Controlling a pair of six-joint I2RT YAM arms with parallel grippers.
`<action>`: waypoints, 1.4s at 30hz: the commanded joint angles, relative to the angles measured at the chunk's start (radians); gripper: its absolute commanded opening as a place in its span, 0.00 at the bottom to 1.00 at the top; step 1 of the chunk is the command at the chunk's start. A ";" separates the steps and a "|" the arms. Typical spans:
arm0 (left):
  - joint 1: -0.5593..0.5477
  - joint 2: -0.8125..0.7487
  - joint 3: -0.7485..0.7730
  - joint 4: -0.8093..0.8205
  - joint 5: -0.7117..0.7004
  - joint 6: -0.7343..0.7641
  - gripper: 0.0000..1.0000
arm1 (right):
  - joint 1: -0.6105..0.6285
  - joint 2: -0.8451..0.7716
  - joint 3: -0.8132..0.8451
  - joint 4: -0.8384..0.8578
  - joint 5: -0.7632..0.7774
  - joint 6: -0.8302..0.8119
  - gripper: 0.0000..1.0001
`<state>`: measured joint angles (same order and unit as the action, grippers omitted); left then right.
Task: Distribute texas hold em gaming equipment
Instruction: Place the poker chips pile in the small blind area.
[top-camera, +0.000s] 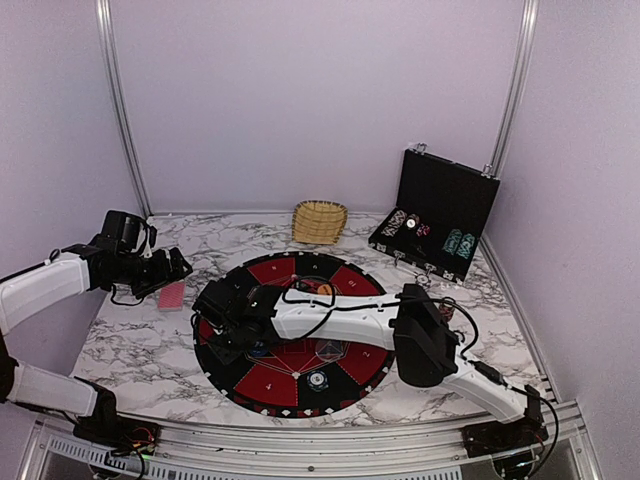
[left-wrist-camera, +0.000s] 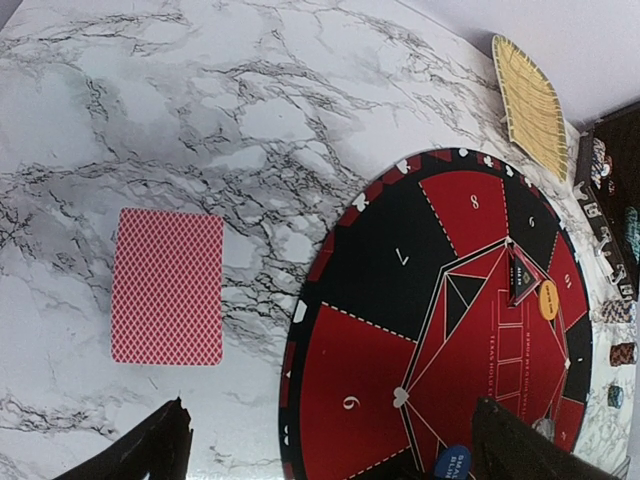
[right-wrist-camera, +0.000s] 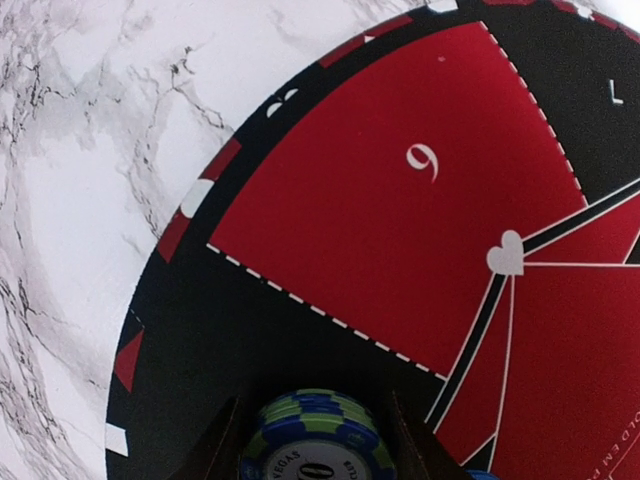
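Observation:
A short stack of blue-and-green poker chips (right-wrist-camera: 313, 432) sits between the fingers of my right gripper (right-wrist-camera: 315, 452), which is shut on it. The stack hangs just over a black sector at the left of the round mat (right-wrist-camera: 400, 200), beside the red sector marked 6. My right gripper (top-camera: 226, 322) reaches across the mat (top-camera: 350, 370). A red-backed deck of playing cards (left-wrist-camera: 167, 285) lies on the marble left of the mat, below my open, empty left gripper (top-camera: 168, 268). A blue button (left-wrist-camera: 455, 463) and an orange button (left-wrist-camera: 548, 300) lie on the mat. One chip (top-camera: 317, 380) rests near the mat's front.
An open black case (top-camera: 440, 210) holding rows of chips stands at the back right. A wicker basket (top-camera: 320, 221) sits at the back centre, behind the mat. The right arm's long white link (top-camera: 340, 318) lies low across the mat's middle.

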<state>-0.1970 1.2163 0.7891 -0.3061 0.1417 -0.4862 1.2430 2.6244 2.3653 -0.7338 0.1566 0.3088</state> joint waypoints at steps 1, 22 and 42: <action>0.007 -0.013 -0.010 -0.012 0.017 0.011 0.99 | 0.004 0.025 0.052 0.029 0.030 -0.016 0.33; 0.007 0.003 -0.002 -0.003 0.037 0.012 0.99 | -0.001 0.003 0.066 0.002 0.028 -0.017 0.65; 0.000 0.010 0.014 -0.001 0.068 0.016 0.99 | -0.058 -0.189 -0.040 0.009 0.020 0.011 0.87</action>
<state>-0.1951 1.2209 0.7891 -0.3054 0.1905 -0.4858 1.2045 2.5423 2.3615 -0.7391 0.1665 0.2985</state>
